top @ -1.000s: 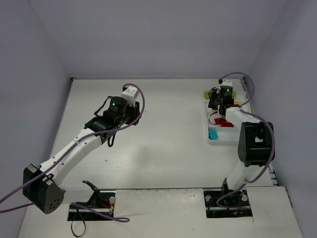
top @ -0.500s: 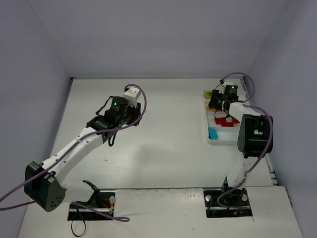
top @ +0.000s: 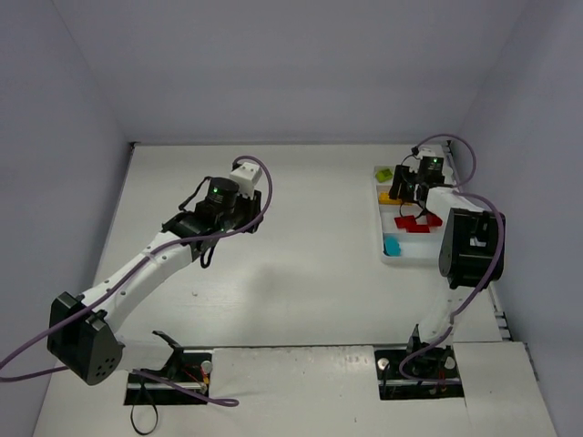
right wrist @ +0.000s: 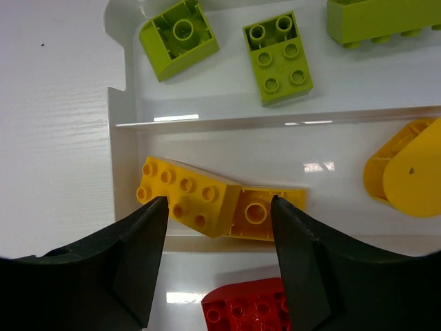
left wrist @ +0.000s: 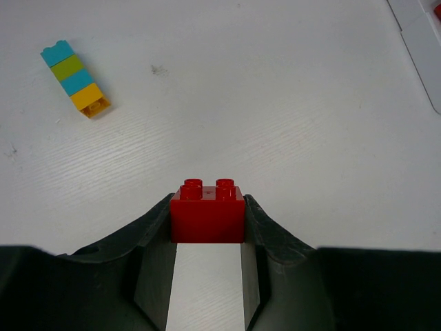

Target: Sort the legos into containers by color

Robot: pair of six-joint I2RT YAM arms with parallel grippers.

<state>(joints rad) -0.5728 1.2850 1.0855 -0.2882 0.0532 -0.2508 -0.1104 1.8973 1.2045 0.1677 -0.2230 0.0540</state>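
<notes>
Two grippers in view. L gripper (left wrist: 208, 203) is clamped on a red 2x2 lego (left wrist: 207, 217), studs pointing up in the wrist cam view, one finger pressed to each side of it. It hangs above bare white surface (left wrist: 275, 103), well apart from the tray. On the surface, up-left in that view, lies a 4-brick stack (left wrist: 74, 77): cyan, lime, cyan, yellow-orange, on its side.

R gripper (right wrist: 217, 207) has its jaws apart, nothing between them; it hangs over the yellow compartment of the white tray (right wrist: 275, 123). Below it lie a yellow lego (right wrist: 182, 196), tilted, w/ a second yellow piece (right wrist: 260, 214) touching it underside-up, and a rounded yellow piece (right wrist: 406, 169) toward the R edge. Whether the fingers touch the bricks, can't tell.

Next compartment holds lime legos: one underside-up (right wrist: 179, 29), one studs-up (right wrist: 278, 58), one long one (right wrist: 382, 17) cut off by the frame edge. On the other side of the yellow compartment, a red lego (right wrist: 244, 307) shows partly. Top cam shows a cyan lego (top: 393, 245) in the tray's nearest compartment.
</notes>
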